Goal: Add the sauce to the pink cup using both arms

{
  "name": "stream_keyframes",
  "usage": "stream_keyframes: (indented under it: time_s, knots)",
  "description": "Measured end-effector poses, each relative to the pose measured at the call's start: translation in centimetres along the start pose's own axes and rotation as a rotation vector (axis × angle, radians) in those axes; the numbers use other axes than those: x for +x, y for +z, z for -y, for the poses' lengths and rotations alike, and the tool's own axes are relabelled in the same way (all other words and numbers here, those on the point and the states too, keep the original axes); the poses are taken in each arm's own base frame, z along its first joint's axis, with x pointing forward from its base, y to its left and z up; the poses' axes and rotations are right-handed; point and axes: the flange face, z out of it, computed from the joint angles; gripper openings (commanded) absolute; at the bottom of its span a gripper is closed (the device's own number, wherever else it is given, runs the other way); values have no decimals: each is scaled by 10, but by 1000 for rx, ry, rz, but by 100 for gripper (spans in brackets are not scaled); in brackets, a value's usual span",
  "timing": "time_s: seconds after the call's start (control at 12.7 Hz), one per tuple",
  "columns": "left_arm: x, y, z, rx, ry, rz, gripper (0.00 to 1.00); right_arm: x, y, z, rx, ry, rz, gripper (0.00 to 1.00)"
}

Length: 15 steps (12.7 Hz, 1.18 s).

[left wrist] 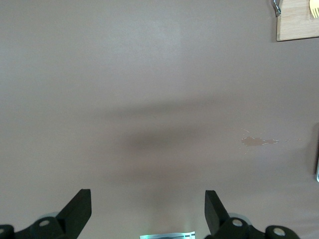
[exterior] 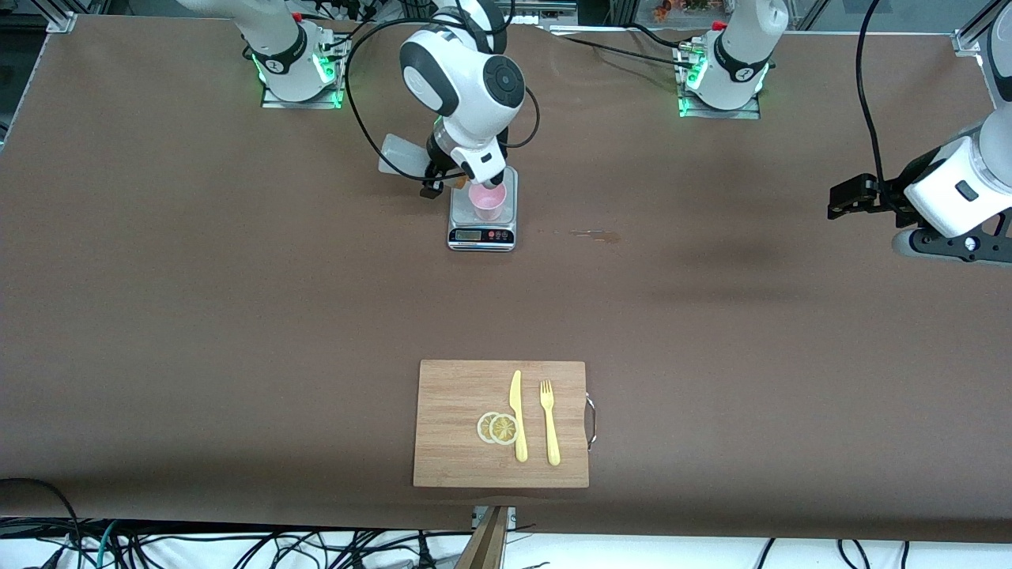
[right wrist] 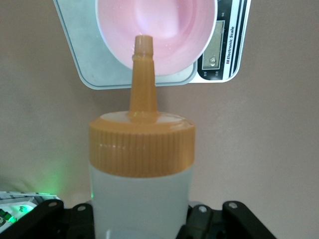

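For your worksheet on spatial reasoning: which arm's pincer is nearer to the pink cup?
Right. The right pincer holds the sauce bottle over the pink cup; the left pincer hangs open over bare table toward the left arm's end.

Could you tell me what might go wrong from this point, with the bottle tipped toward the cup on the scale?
1. The right gripper, shut on the sauce bottle, aims the nozzle near the pink cup rim; sauce could land on the kitchen scale.
2. The cup looks light and stands unheld: a nozzle bump might tip it, since the open left gripper waits over bare table toward its own end.
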Motion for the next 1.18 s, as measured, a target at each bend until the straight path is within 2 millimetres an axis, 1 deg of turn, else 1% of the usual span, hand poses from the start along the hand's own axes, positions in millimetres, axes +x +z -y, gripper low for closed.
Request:
stream_keyframes:
  time_s: [0.39,0.63,0.79,0.86,0.94,1.1,1.18]
  knots:
    - [0,0,0,0,0,0,100,11,-8,-4,-25,-8,81,24]
    - [0,0,0,0,0,-1,100,12,-11,-5,-26,-6,88,25]
    - [0,0,0,0,0,-1,100,8,-13,-10,-22,3,81,25]
    - [0,-1,0,0,0,-1,100,2,-16,-18,-13,11,67,25]
    - [0,-1,0,0,0,-1,100,-9,-20,-27,8,16,44,25]
    - [0,-1,0,0,1,-2,100,-44,-34,-52,65,13,-33,25]
    - [0,-1,0,0,1,-2,100,-67,-42,-67,97,6,-85,25]
